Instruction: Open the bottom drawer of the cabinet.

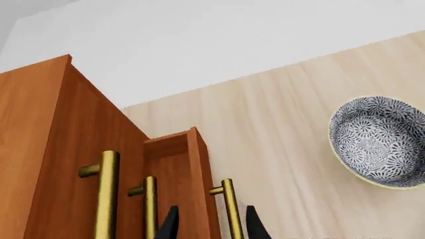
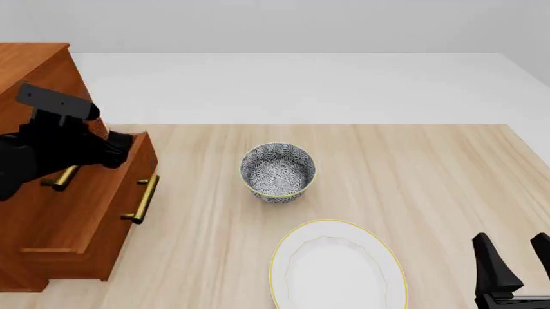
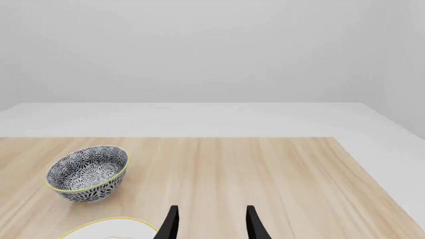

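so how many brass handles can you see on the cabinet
3, all in the left wrist view: top drawer's handle, middle drawer's handle, and the pulled-out bottom drawer's handle between the left claw's fingers.

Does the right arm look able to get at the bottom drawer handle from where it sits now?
Probably not easily: the right hand sits at the table's opposite side, with the bowl and plate between it and the bottom drawer.

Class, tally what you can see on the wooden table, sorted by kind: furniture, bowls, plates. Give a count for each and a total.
Furniture: 1, the tall reddish-brown wooden cabinet
Bowls: 1, the blue-and-white patterned bowl
Plates: 1, the white yellow-rimmed plate
Total: 3
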